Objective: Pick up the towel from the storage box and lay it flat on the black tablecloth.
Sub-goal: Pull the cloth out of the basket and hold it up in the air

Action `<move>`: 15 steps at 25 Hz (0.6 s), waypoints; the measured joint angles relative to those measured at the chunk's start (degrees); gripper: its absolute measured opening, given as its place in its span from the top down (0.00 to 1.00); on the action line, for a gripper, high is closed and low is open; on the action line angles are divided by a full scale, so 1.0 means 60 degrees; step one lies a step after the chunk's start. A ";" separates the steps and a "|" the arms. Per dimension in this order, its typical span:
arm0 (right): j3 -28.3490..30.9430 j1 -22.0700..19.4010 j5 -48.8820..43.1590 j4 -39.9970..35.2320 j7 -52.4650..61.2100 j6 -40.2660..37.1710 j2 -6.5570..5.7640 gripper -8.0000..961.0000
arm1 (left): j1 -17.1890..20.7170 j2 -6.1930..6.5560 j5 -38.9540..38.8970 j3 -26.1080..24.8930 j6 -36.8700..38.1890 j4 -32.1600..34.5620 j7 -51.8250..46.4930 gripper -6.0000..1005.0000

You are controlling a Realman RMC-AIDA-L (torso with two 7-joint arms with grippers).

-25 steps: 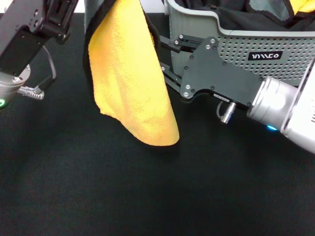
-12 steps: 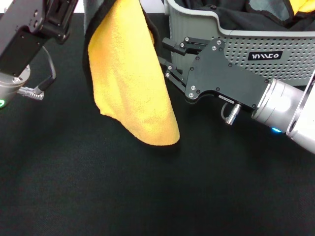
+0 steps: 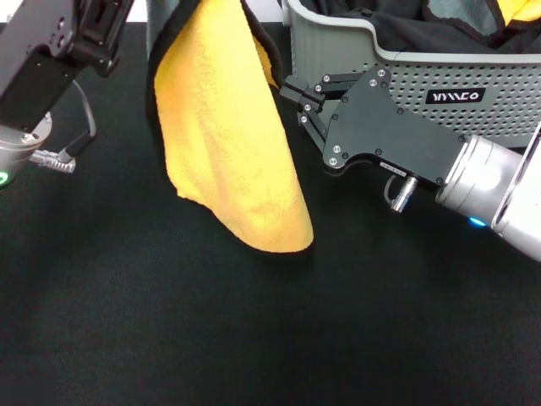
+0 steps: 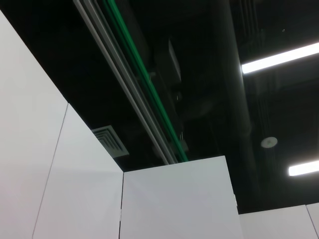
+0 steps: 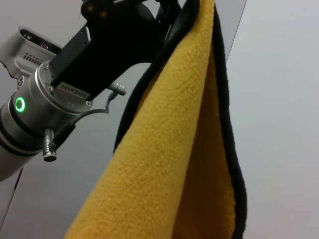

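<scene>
Towel: the towel (image 3: 228, 135) hangs in a long folded drape at about 11 o'clock in the head view, yellow-orange and fluffy with a thin black trim down its edges; its lowest corner hangs close over the black tablecloth (image 3: 169, 321), contact unclear.

Close-up: the right wrist view shows the towel (image 5: 169, 149) doubled over, black trim running down the outer fold.

Left hand: the left hand (image 5: 129, 20) holds the towel by its top edge, its clamp dark and partly hidden by cloth.

Right hand: the right hand (image 3: 296, 91) sits at 1 o'clock, fingertips drawn close together at the towel's side edge; a grip cannot be told.

Storage box: the storage box (image 3: 456, 85), light grey and perforated with a black label, stands at 2 o'clock holding dark cloth.

Counter: plain matte black fabric covers it across the whole view.

Room: the left wrist view shows white panels, a dark ceiling and strip lights.
</scene>
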 joint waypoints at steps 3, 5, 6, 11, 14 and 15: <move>0.0008 0.0018 0.0000 0.0013 0.0000 -0.0004 0.0000 0.92 | 0.0002 0.0000 0.0000 0.0020 0.0000 0.0000 0.0000 0.97; 0.0010 0.0020 -0.0001 0.0013 0.0000 -0.0004 0.0000 0.97 | 0.0005 0.0000 0.0000 0.0020 0.0000 0.0000 -0.0001 0.97; 0.0010 0.0022 -0.0001 0.0014 -0.0001 -0.0004 0.0000 0.97 | 0.0006 0.0000 0.0000 0.0020 0.0000 0.0000 0.0000 0.97; 0.0015 0.0034 0.0000 0.0014 -0.0003 0.0001 -0.0001 0.97 | 0.0014 0.0002 0.0043 0.0032 0.0000 0.0001 0.0000 0.97; 0.0029 -0.0058 0.0000 -0.0024 0.0023 0.0120 -0.0001 0.98 | 0.0054 0.0028 0.0079 0.0027 0.0000 -0.0010 0.0000 0.97; 0.0037 -0.0114 -0.0001 -0.0057 0.0047 0.0207 -0.0001 0.98 | 0.0090 0.0045 0.0083 0.0033 0.0000 -0.0013 0.0000 0.97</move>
